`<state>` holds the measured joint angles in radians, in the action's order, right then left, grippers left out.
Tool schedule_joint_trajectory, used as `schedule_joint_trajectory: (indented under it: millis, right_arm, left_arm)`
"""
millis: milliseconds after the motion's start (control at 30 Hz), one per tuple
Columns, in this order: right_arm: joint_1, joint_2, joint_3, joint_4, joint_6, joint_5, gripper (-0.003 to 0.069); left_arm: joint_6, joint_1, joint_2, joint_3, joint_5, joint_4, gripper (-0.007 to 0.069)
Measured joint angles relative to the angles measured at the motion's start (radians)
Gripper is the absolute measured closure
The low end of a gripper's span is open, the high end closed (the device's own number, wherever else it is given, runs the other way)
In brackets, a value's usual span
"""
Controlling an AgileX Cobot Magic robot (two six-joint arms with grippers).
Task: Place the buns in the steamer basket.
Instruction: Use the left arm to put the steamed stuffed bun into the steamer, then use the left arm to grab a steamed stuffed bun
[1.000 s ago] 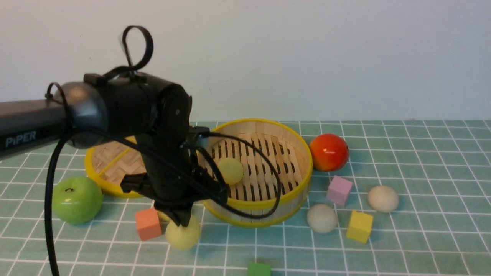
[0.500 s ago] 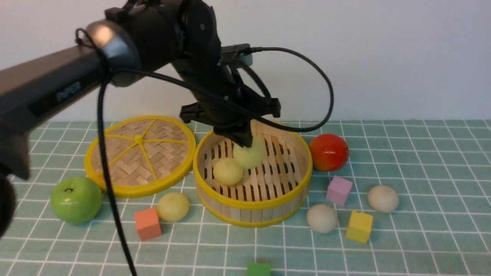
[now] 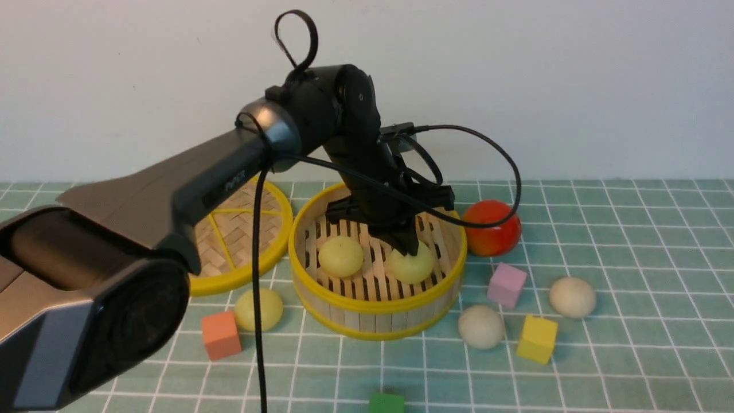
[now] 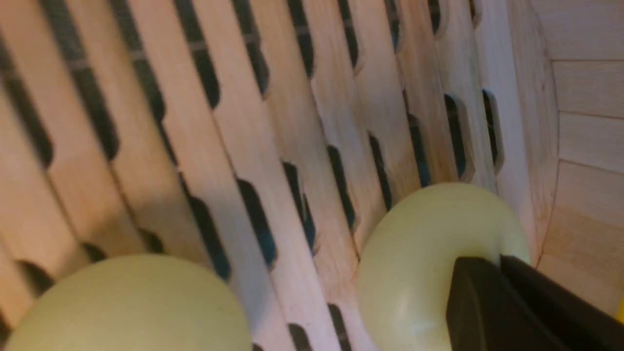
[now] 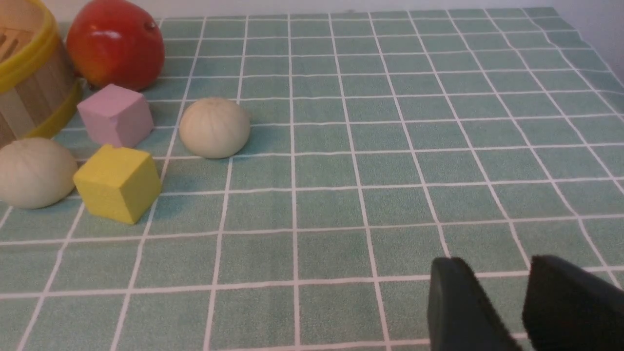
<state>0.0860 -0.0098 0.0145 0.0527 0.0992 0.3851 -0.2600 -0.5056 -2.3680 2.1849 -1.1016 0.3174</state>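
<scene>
The buns are split between basket and cloth; two yellow-green ones sit inside the steamer basket at the centre of the front frame; the gripped bun lies right of centre on the slatted floor, close to the wall, and my left claw has its jaws clamped narrow on the top of it; my left wrist view shows the dark fingertips pressed into its skin; the loose bun lies just beside it, apart from my claw; the third yellow-green bun rests on the checked cloth at the basket's lower left, next to an orange cube; the left off-white bun and the right off-white bun lie at lower right, with a pink cube and a yellow cube between them; my right claw hangs over bare cloth, jaws standing apart and gripping nothing; the woven lid and the red fruit flank the basket.
</scene>
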Motion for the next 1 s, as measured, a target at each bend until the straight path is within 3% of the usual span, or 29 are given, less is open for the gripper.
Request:
schedule_joint_trajectory:
  millis: [567, 767, 833, 1000]
  right_arm:
    - [0.0, 0.0, 0.0, 0.0, 0.0, 0.0, 0.042]
    - [0.0, 0.0, 0.0, 0.0, 0.0, 0.0, 0.042]
    - [0.0, 0.0, 0.0, 0.0, 0.0, 0.0, 0.042]
    - [0.0, 0.0, 0.0, 0.0, 0.0, 0.0, 0.042]
  left_arm:
    - [0.017, -0.058, -0.003, 0.006, -0.003, -0.037, 0.0612]
    - [-0.034, -0.058, -0.003, 0.043, -0.071, -0.124, 0.0492]
    - [-0.04, -0.058, 0.009, 0.086, -0.12, -0.175, 0.0373]
    - [-0.044, -0.054, 0.122, 0.095, -0.134, -0.219, 0.0218]
